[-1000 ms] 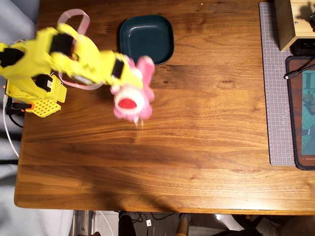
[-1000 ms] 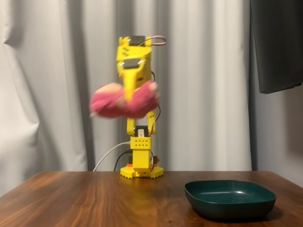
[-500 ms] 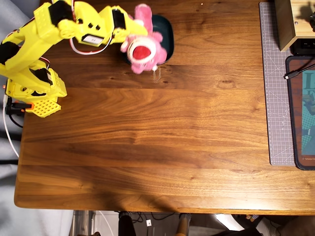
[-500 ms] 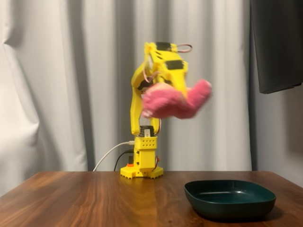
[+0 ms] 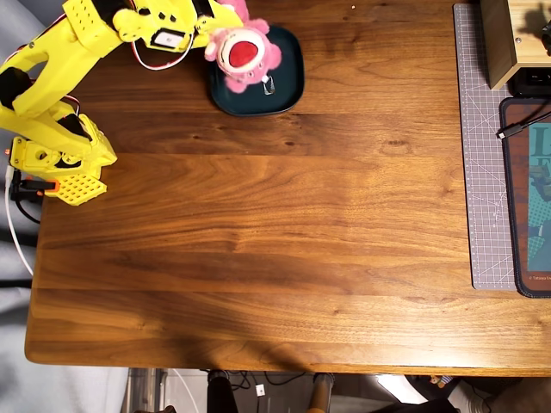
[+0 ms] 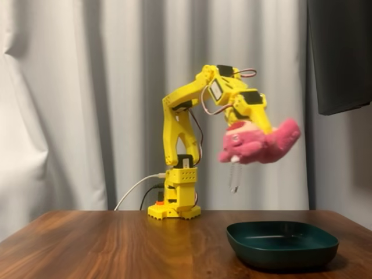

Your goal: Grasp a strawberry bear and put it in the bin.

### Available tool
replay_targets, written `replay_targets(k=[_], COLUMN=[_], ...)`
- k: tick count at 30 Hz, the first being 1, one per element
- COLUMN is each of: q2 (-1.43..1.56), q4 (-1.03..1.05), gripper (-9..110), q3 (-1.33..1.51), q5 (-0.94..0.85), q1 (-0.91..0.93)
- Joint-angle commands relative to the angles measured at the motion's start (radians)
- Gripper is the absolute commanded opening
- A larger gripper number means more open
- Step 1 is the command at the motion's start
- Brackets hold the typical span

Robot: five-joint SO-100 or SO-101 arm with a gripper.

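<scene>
Yellow gripper clamped on strawberry bear, held in the air, well above teal bin. In overhead view, bear over bin, red mouth up. Keychain dangling beneath bear. Bin on wooden table; arm base at left edge.

Wooden table bearing teal bin, grey mat, yellow arm base
</scene>
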Motion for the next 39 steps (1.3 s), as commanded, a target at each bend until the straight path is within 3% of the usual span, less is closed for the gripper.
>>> replay_targets(k=[1,11,16,22,39], q2=[0.057,0.054,0.051,0.051,0.054], q4=[-0.017,-0.040,-0.040,-0.044,-0.041], gripper=[0,0,16,25,27], q3=[0.002,0.025,0.029,0.037,0.043], q5=[0.008,0.008,0.008,0.000,-0.005], q1=[0.028,0.046,0.046,0.037,0.020])
